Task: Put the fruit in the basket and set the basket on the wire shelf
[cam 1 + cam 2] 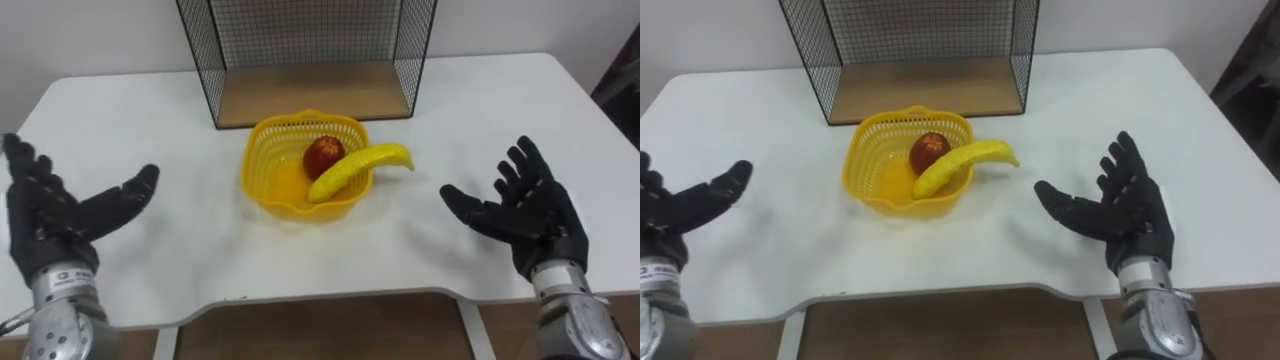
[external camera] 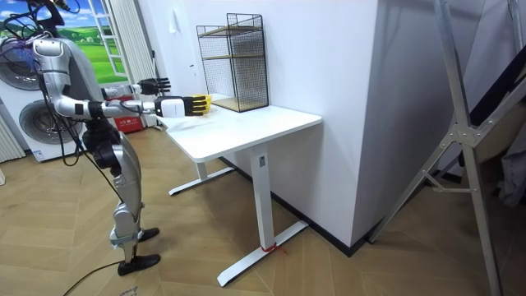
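Observation:
A yellow plastic basket [image 1: 270,170] sits on the white table [image 1: 480,110], just in front of the black wire shelf [image 1: 310,55]. Inside it lie a red apple [image 1: 323,156] and a yellow banana [image 1: 355,168], whose tip sticks out over the right rim. My left hand [image 1: 60,215] hovers open over the table to the left of the basket, palm turned inward. My right hand [image 1: 525,215] hovers open to the right of it, palm facing the basket. Neither hand touches anything. In the room view I stand at the table's long front side with both arms held out over it.
The wire shelf [image 2: 234,62] has a wooden bottom board [image 1: 310,95] and an open front facing me. A wall runs behind the table. Washing machines [image 2: 33,123] stand behind me in the room view, and a metal frame [image 2: 468,140] at that view's right.

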